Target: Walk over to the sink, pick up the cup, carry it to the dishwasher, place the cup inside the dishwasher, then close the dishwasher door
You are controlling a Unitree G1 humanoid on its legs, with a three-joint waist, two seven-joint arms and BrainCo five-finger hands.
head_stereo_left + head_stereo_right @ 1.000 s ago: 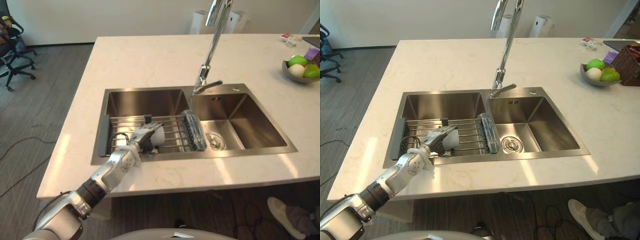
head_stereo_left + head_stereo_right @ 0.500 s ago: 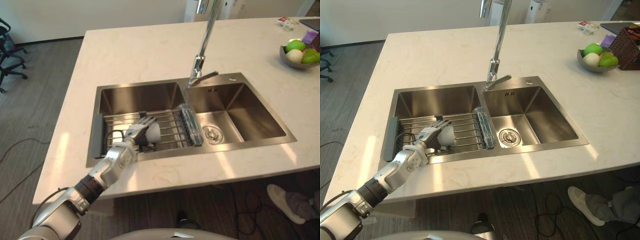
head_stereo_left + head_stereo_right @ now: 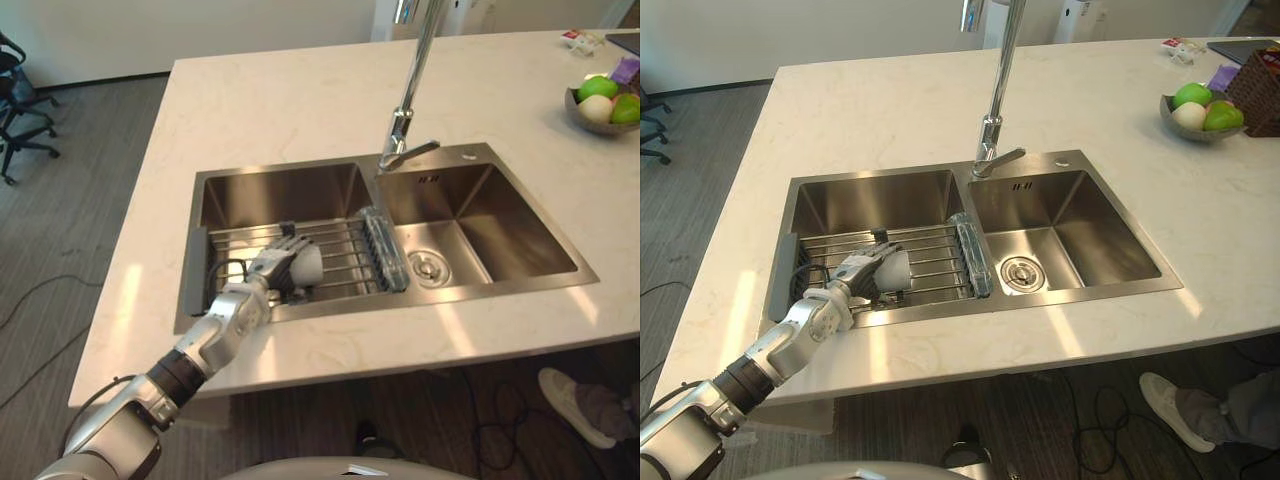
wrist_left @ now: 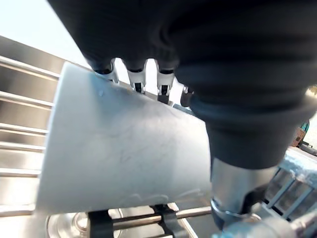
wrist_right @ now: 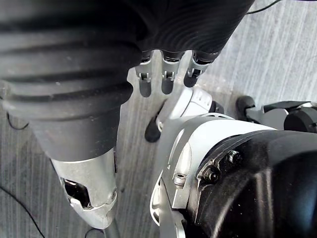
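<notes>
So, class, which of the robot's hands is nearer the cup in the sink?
Left. The left hand is open beside the cup on the rack; the right hand hangs over the floor, well away.

White cup, plain, tapered, prob. tipped on its side on the wire rack in L basin of the sink, my left hand open beside it.

Head camera shifted: sink and fruit bowl sit higher in view, and left hand and cup are about where they were on rack.
</notes>
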